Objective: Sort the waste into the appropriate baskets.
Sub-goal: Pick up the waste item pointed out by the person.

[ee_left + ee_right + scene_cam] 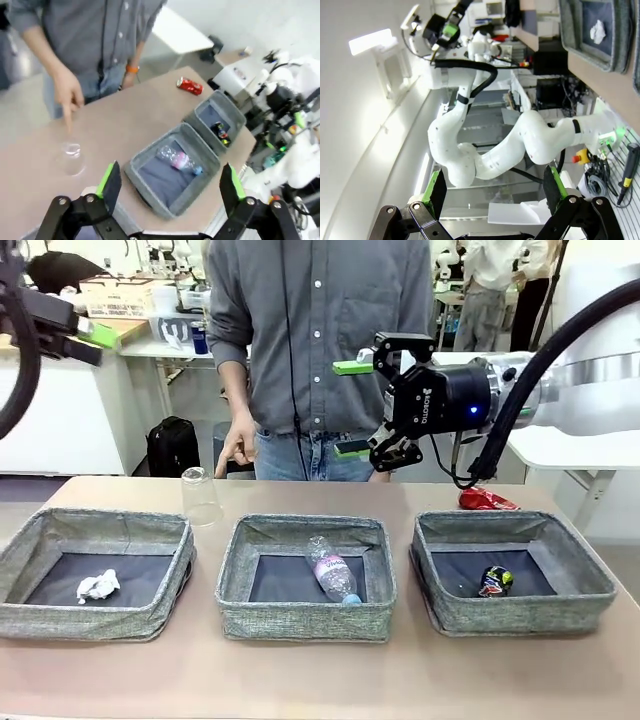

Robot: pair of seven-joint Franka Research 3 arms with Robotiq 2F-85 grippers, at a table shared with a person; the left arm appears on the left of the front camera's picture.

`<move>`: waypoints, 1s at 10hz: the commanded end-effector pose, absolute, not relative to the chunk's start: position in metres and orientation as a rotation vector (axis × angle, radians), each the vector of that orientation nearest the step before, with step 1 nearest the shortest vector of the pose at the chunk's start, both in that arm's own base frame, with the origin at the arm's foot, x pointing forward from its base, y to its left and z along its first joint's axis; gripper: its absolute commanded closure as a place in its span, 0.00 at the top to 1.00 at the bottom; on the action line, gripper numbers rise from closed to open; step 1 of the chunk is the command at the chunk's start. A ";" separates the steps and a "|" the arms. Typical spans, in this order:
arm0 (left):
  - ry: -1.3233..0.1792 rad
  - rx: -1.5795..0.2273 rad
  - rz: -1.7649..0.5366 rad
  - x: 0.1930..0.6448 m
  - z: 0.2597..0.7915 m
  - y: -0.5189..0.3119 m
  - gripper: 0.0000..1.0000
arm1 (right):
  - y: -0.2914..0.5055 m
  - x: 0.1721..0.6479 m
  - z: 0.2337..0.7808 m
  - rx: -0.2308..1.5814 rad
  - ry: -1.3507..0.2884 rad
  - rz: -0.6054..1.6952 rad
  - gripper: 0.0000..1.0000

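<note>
Both aloft and agape: left pincer [170, 175], right pincer [352, 408].

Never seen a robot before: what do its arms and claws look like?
The left arm and right arm are white, rounded, with a black hose. The left gripper and right gripper are black with green pads; the right has white lettering and a blue light.

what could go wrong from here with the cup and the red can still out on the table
1. The person's hand is close to the clear plastic cup; a gripper reaching there might hit fingers.
2. The cup is clear and stands upside down, so a grasp may tip or crush it.
3. The crushed red can lies low just behind the right basket; the open right gripper could snag that soft far wall.
</note>
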State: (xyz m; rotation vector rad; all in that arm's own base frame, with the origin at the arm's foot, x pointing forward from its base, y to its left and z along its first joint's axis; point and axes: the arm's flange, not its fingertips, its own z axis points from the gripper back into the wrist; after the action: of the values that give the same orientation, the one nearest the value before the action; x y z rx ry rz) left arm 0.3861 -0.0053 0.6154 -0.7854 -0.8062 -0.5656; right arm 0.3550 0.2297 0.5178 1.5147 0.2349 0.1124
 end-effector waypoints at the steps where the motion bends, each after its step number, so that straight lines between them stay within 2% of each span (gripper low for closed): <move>1: -0.655 -0.768 -0.536 0.355 0.629 -0.030 1.00 | 0.230 0.356 0.523 1.502 0.234 0.105 1.00; 2: -0.655 -0.768 -0.536 0.355 0.629 -0.030 1.00 | 0.230 0.356 0.523 1.502 0.234 0.105 1.00; 3: -0.761 -0.781 -0.559 0.379 0.617 -0.015 1.00 | 0.230 0.356 0.523 1.502 0.234 0.105 1.00; 4: -0.834 -0.729 -0.736 0.393 0.611 -0.006 1.00 | 0.230 0.356 0.523 1.502 0.234 0.105 1.00; 5: -0.761 -0.794 -1.034 0.415 0.598 0.016 1.00 | 0.230 0.356 0.523 1.502 0.234 0.105 1.00; 6: -0.701 -0.998 -1.265 0.436 0.583 0.039 1.00 | 0.230 0.356 0.523 1.502 0.234 0.105 1.00; 7: -0.746 -0.962 -1.189 0.456 0.569 0.057 1.00 | 0.230 0.356 0.523 1.502 0.234 0.105 1.00; 8: -0.697 -1.033 -1.212 0.465 0.555 0.068 1.00 | 0.230 0.356 0.523 1.502 0.234 0.105 1.00; 10: -0.742 -0.993 -1.114 0.472 0.538 0.089 1.00 | 0.230 0.356 0.523 1.502 0.234 0.105 1.00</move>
State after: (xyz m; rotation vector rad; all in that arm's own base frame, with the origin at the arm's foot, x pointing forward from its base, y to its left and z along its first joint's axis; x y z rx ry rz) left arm 0.4663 0.0885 0.5243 -1.0121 -0.7181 -1.1703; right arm 0.3550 0.2291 0.5182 1.5145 0.2329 0.1119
